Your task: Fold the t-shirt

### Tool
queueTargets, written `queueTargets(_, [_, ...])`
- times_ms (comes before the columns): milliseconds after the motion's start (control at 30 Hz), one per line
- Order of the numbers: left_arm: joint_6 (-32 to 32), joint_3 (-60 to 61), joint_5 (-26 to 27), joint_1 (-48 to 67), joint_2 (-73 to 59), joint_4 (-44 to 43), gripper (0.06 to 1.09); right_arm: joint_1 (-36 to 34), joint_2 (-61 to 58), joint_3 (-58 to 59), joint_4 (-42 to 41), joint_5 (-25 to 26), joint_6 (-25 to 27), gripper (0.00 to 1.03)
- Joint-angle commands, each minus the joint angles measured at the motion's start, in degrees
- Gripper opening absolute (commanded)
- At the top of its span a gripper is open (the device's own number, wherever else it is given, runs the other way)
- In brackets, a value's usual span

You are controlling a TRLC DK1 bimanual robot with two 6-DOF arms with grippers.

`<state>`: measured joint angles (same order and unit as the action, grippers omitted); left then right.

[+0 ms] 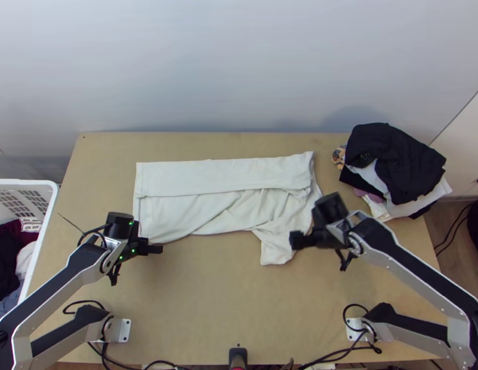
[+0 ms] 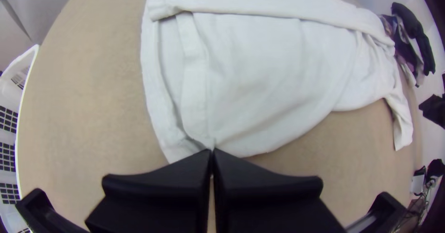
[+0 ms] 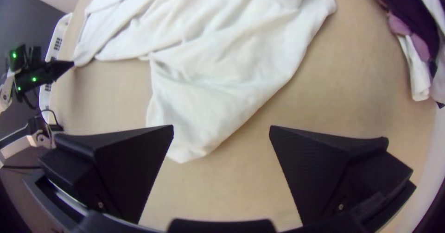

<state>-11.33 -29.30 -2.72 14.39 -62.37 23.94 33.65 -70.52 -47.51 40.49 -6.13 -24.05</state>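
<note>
The white t-shirt (image 1: 208, 209) lies as a wide strip across the table, a long band folded over its far side, its near part creased. A loose flap sticks out at its near right. My left gripper (image 1: 160, 249) is at the near left corner; in the left wrist view the left gripper (image 2: 212, 153) is shut on that corner of the t-shirt (image 2: 269, 75), folds running to the fingertips. My right gripper (image 1: 294, 240) is just right of the flap. In the right wrist view the right gripper (image 3: 221, 133) stands open near the flap of the t-shirt (image 3: 208, 98).
A pile of dark and light clothes (image 1: 393, 166) sits at the table's far right corner. Left of the table stands a white basket (image 1: 44, 246) with clothes inside. Bare wood (image 1: 208, 296) stretches between the t-shirt and the near edge.
</note>
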Motion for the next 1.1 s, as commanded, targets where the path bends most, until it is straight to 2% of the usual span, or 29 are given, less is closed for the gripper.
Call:
queueTargets(0, [-0.01, -0.5, -1.41, -2.18, 0.58, -2.32, 0.09, 6.34, -3.48, 3.47, 0.03, -3.1, -0.82, 0.96])
queueTargets(333, [-0.09, -1.37, -1.41, -3.14, 0.85, -2.32, 0.09, 10.3, -7.96, 3.21, -2.26, -3.1, -0.73, 0.96])
queueTargets(367, [-0.09, -1.37, -1.41, -3.14, 0.76, -2.32, 0.09, 10.56, -8.76, 3.03, -2.78, -3.01, -0.73, 0.95])
queueTargets(433, [-0.09, -1.37, -1.41, -3.23, 0.67, -2.32, 0.09, 10.47, -10.16, 2.51, -3.66, -3.01, -0.56, 0.87])
queueTargets(567, [-0.09, -1.55, -1.41, -3.93, 0.58, -2.41, 0.09, 10.38, -12.62, 1.01, -3.93, -1.43, -0.64, 0.85])
queueTargets(700, [0.96, -1.9, -1.41, -7.19, 0.32, -2.85, 0.09, 10.38, -14.03, 1.1, -5.42, 1.03, 0.24, 0.44])
queueTargets(800, [1.58, -2.52, -0.79, -8.77, 0.49, -2.76, 0.09, 10.3, -14.47, 1.1, -5.51, 2.44, 0.41, 0.2])
queueTargets(1067, [1.4, -4.1, -0.53, -9.3, -1.0, -3.99, 0.09, 6.17, -11.92, -0.92, -5.25, 2.44, 0.85, 0.07])
